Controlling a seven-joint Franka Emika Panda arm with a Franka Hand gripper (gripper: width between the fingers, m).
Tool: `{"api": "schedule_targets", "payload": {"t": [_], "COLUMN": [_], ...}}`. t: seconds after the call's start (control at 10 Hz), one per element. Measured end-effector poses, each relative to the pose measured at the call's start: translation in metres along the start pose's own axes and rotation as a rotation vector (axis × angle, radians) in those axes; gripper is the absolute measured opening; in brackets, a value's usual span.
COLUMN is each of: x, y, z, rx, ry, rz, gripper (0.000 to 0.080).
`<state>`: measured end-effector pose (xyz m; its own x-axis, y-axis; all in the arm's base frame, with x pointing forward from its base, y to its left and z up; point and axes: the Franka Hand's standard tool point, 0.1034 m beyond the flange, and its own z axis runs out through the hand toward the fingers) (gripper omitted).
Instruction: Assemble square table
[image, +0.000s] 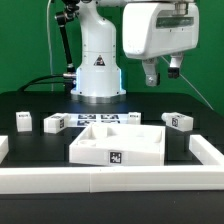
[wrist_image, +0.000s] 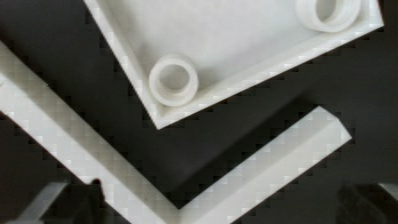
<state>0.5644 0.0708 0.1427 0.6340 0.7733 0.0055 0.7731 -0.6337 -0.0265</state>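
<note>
Container: table top (image: 118, 143), white square tray w/ raised rim all round.
Contents: wrist view shows round white sockets (wrist_image: 175, 78) moulded into tray floor, one by a corner, another socket (wrist_image: 329, 12) cut off at pic edge.
Position: top lies flat on dark surface (image: 30, 105), centre-front, near front border rail (image: 110, 182), apart from it.
Tag: b/w tag (image: 116, 156) on top's front wall.
Leg blocks: small, white, tagged, all on surface outside tray. Leg blocks (image: 22, 120) on ext. view's left, 2nd block (image: 54, 123) beside it; 3rd block (image: 133, 116) behind top; 4th block (image: 178, 120) on ext. view's right.
Marker board: marker board (image: 98, 120) flat behind top.
Gripper: gripper (image: 161, 74) in air, above gap between top and border rail on ext. view's right; fingers spread, nothing between them, well apart from all parts.
</note>
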Motion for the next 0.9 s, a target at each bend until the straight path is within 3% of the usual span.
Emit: {"api": "schedule_targets", "payload": {"t": [0.6, 0.9], "x": [-0.001, -0.022], "y": [0.0, -0.018], "z": [0.001, 0.024], "rx": [-0.003, -0.043], "ry": [0.003, 0.036], "rz": [-0.013, -0.174], "gripper": [0.0649, 0.0649]}}
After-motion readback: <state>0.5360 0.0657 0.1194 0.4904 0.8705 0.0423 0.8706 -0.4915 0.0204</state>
